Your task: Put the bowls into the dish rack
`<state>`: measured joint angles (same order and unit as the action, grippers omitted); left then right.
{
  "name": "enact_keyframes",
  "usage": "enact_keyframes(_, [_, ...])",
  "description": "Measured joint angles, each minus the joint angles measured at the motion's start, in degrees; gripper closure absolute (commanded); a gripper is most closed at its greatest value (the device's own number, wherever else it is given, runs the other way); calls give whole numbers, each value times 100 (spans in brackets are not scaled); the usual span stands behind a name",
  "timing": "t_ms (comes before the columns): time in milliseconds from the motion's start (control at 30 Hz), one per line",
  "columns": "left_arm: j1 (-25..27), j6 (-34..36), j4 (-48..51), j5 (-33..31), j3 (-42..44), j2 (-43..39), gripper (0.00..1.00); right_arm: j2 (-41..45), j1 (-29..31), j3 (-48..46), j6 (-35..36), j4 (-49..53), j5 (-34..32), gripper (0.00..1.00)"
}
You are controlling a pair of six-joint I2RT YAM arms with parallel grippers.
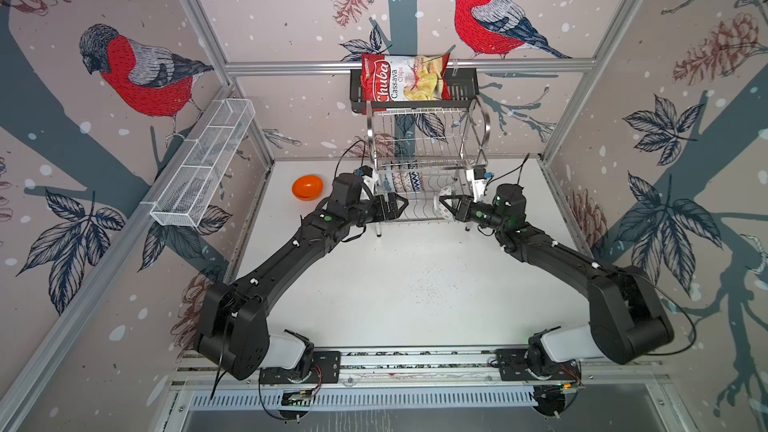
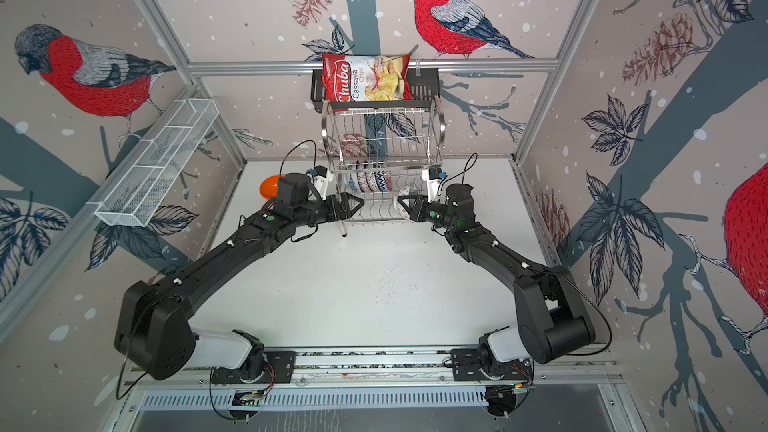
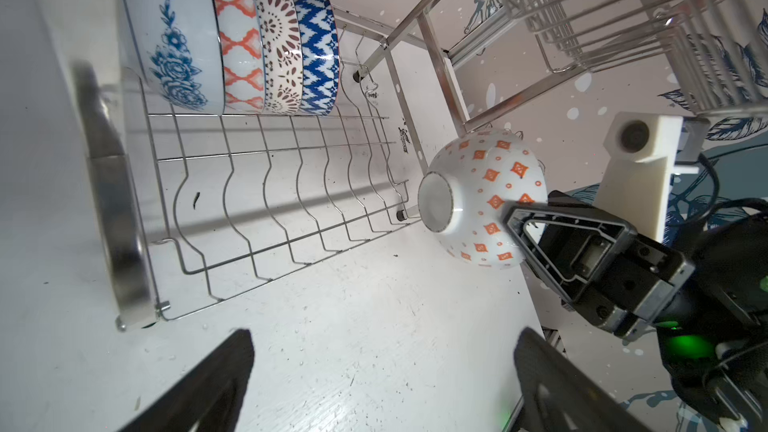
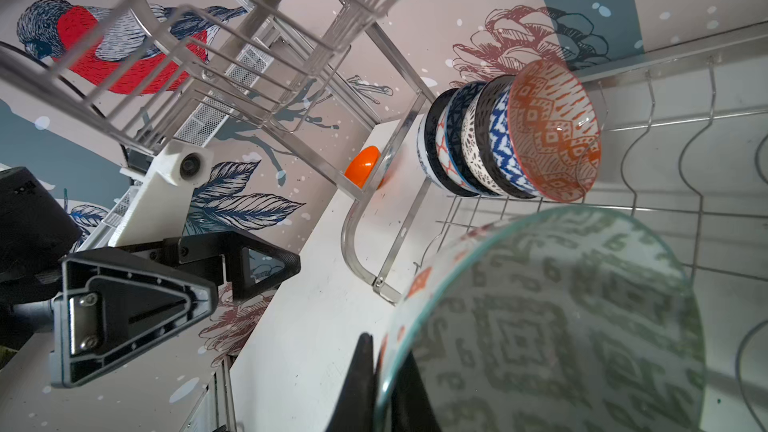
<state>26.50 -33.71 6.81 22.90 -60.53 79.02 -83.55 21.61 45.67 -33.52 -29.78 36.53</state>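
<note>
Right now you are on the fifth bowl, by my reading. Your right end effector (image 1: 445, 203) is clenched on the rim of the grey-green patterned bowl (image 3: 469, 184), which is white with orange diamonds on the outside. It carries the bowl on its side at the right-hand end of the dish rack (image 1: 484, 126), level with the lower tier and apparently clear of the desk (image 1: 395, 284). The bowl's foot points toward the rack's interior.

Four bowls already stand on edge toward the left end of that tier, packed against one another: the blue-floral bowl (image 3: 174, 35), the red-white lattice bowl (image 3: 237, 43), the brown-dotted white bowl (image 3: 278, 47) and the blue zigzag bowl (image 3: 320, 47). Their mouths face the same way as the held one's, so no re-turning looks necessary.

Your left end effector (image 1: 402, 203) is released, jaws wide and empty, by the rack's left end. The plain orange bowl (image 1: 307, 187) sits on the desk left of the rack, apart from it.

Next, I would ease the held bowl in under the upper tier, clear of the tubular end frame. Seat its rim in a free wavy slot just beside the blue zigzag bowl before letting go. The orange one should then suit your left arm.
</note>
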Motion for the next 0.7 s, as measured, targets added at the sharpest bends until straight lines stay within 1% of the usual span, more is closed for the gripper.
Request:
enact_keyframes(200, [-2, 114, -229, -55, 404, -282, 2, -374, 31, -24, -127, -881, 343, 100])
enact_keyframes(367, [-4, 136, -227, -173, 514, -313, 2, -522, 81, -105, -317, -1427, 358, 100])
enact_keyframes(533, [-42, 131, -282, -149, 531, -271, 2, -446, 149, -225, -658, -1628, 170, 100])
enact_keyframes(567, [-52, 127, -286, -144, 538, -271, 2, -407, 151, -245, -857, -1600, 85, 100])
enact_keyframes(700, [-92, 111, -317, -138, 560, -306, 2, -201, 131, -343, -1027, -1528, -289, 100])
